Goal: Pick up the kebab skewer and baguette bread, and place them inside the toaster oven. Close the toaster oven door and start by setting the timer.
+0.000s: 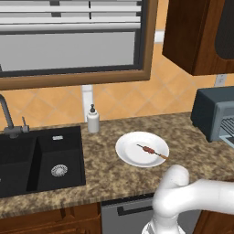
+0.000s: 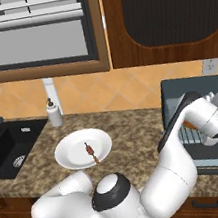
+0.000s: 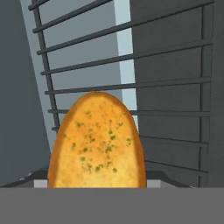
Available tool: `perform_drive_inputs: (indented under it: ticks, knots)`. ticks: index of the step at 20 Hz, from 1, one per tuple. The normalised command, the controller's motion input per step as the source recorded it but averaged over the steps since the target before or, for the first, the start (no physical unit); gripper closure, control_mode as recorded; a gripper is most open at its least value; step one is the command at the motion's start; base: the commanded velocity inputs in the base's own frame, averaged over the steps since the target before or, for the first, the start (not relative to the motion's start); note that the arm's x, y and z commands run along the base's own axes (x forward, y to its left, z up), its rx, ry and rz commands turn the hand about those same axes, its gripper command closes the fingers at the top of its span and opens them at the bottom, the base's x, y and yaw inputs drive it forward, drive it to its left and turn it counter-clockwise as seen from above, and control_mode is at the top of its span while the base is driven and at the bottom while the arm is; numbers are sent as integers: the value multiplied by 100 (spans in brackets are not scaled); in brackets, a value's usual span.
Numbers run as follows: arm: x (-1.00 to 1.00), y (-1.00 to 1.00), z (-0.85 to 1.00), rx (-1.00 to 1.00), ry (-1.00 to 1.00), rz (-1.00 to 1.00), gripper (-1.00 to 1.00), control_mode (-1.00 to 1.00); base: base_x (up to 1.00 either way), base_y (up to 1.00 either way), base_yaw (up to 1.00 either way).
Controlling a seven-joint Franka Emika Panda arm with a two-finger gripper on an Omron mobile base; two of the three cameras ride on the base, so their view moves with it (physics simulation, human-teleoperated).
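The fingers themselves are hidden, so I cannot tell how wide they stand or whether they grip. The bread (image 3: 97, 144) sits right in front of them, end-on and very close. That suggests it is held or only just let go. It is inside the oven (image 1: 203, 107), with the wire rack (image 3: 175, 87) just beyond it and the grey oven wall farther out.

The bread looks light, with a firm crust and a softer crumb, so I judge a gentle squeeze across its narrow middle suits it. Hard pressure would dent it.

Well away from the fingers, back on the table (image 1: 105, 173), the skewer (image 1: 151, 151) lies flat on the plate (image 1: 130, 153). It looks thin, stiff and light, and likely to roll or tip. The meat chunks near one end probably give the surest hold.
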Motion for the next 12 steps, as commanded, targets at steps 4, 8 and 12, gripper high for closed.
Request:
perform_drive_inputs:
  ticks: [4, 8, 12]
  knots:
    - [25, -5, 0, 0, 0, -7, 100, -100, 0, 0, 0]
    - [40, -5, 0, 0, -1, -1, 100, -100, 0, 0, 0]
    - [39, 0, -7, 0, -5, 0, -100, -100, 0, 0, 0]
